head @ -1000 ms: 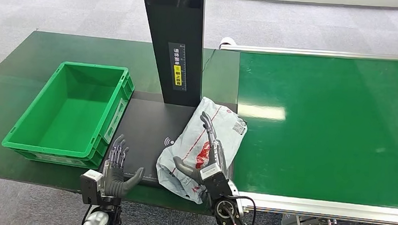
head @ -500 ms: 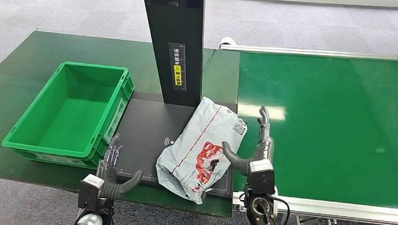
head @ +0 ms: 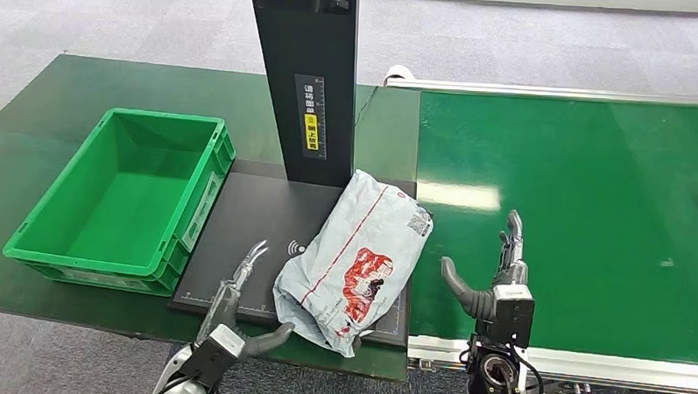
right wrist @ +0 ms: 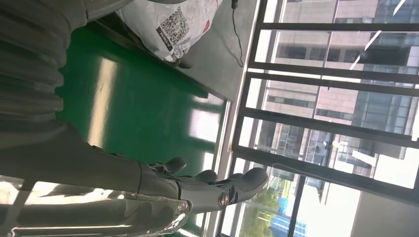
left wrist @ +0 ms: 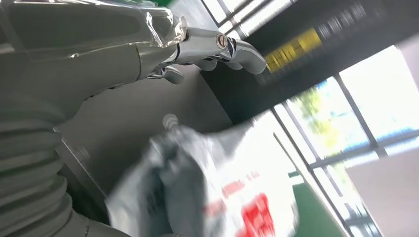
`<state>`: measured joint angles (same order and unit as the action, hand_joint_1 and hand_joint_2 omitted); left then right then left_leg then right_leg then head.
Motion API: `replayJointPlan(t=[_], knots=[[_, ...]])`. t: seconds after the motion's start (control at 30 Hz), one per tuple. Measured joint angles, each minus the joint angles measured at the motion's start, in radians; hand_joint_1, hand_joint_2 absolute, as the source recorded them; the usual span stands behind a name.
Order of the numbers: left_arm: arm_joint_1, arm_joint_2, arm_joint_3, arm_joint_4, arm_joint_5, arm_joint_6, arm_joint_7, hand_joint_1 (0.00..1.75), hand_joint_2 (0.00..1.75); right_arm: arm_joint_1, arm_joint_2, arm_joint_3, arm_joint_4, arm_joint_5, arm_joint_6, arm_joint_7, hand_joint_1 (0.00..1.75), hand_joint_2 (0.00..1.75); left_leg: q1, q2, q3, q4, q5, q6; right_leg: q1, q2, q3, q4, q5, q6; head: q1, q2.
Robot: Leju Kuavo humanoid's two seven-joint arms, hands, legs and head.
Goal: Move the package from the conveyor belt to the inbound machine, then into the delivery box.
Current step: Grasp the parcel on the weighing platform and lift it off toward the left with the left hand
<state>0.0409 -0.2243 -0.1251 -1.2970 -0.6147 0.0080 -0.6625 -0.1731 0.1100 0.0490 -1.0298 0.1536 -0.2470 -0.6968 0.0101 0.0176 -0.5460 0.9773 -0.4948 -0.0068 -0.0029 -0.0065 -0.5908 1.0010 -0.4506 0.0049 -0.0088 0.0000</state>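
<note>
the right hand point(head: 498, 285) is being held over the near edge of the conveyor belt point(head: 581, 214), fingers straight and thumb spread wide, with nothing gripped; a second ago it was lying on the package, and half a second ago it was just beside the package's right edge, so it is now being seen well apart from it. the left hand point(head: 236, 320) is being held open and empty at the near edge of the inbound machine's black plate point(head: 248, 220), fingers stretched forward over the plate and thumb pointing toward the package point(head: 352, 258), close to its near left corner; contact cannot be told. earlier this hand was being held further left, near the box's corner.

the package is being left lying where it was, on the right part of the black plate, its far end close to the foot of the black upright column point(head: 310, 82) and its right edge reaching toward the belt.

the green delivery box point(head: 122, 198) is being seen on the green desk point(head: 33, 116), touching the plate's left side, with nothing in it.

the package is being shown as a crumpled grey-white plastic mailer bag with a thin red line along it, a red and black printed patch near its near end and a qr code label at its far right corner point(right wrist: 174, 27).
</note>
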Motion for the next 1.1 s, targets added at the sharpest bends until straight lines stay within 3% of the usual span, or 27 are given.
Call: replayJointPlan(t=[0.23, 0.53, 0.8, 1.03, 1.07, 1.1], knots=[[-0.029, 0.011, -0.074, 0.045, -0.048, 0.023, -0.001, 0.0, 1.75, 0.008, -0.004, -0.006, 0.01, -0.012, -0.013, 0.0, 0.0, 1.75, 0.0, -0.001, 0.0, 0.0, 0.0, 0.0, 0.0, 0.0, 0.0, 0.0, 0.0, 0.0, 0.0, 0.0], [-0.159, 0.037, -0.201, 0.251, -0.192, 0.254, -0.004, 0.0, 1.75, 0.057, -0.013, -0.008, -0.033, -0.029, -0.037, -0.001, 0.0, 1.75, 0.0, -0.001, 0.0, 0.0, 0.0, 0.0, 0.0, 0.0, 0.0, 0.0, 0.0, 0.0, 0.0, 0.0], [-0.292, 0.051, -0.31, 0.453, -0.39, 0.507, 0.091, 0.0, 1.75, 0.102, -0.021, -0.024, -0.102, -0.026, -0.042, -0.001, 0.0, 1.75, 0.0, 0.0, 0.0, 0.0, 0.0, 0.0, 0.0, 0.0, 0.0, 0.0, 0.0, 0.0, 0.0, 0.0], [-0.354, 0.056, -0.367, 0.549, -0.471, 0.552, 0.154, 0.0, 1.75, 0.13, -0.021, -0.047, -0.147, -0.007, -0.028, -0.001, 0.0, 1.75, 0.0, 0.0, 0.0, 0.0, 0.0, 0.0, 0.0, 0.0, 0.0, 0.0, 0.0, 0.0, 0.0, 0.0], [-0.361, 0.057, -0.371, 0.556, -0.473, 0.552, 0.156, 0.04, 1.75, 0.132, -0.02, -0.049, -0.151, -0.005, -0.025, -0.001, 0.0, 1.75, 0.0, 0.0, 0.0, 0.0, 0.0, 0.0, 0.0, 0.0, 0.0, 0.0, 0.0, 0.0, 0.0, 0.0], [-0.368, 0.058, -0.374, 0.562, -0.474, 0.552, 0.158, 0.47, 1.75, 0.134, -0.02, -0.052, -0.154, -0.003, -0.023, -0.001, 0.0, 1.75, 0.0, 0.0, 0.0, 0.0, 0.0, 0.0, 0.0, 0.0, 0.0, 0.0, 0.0, 0.0, 0.0, 0.0]])
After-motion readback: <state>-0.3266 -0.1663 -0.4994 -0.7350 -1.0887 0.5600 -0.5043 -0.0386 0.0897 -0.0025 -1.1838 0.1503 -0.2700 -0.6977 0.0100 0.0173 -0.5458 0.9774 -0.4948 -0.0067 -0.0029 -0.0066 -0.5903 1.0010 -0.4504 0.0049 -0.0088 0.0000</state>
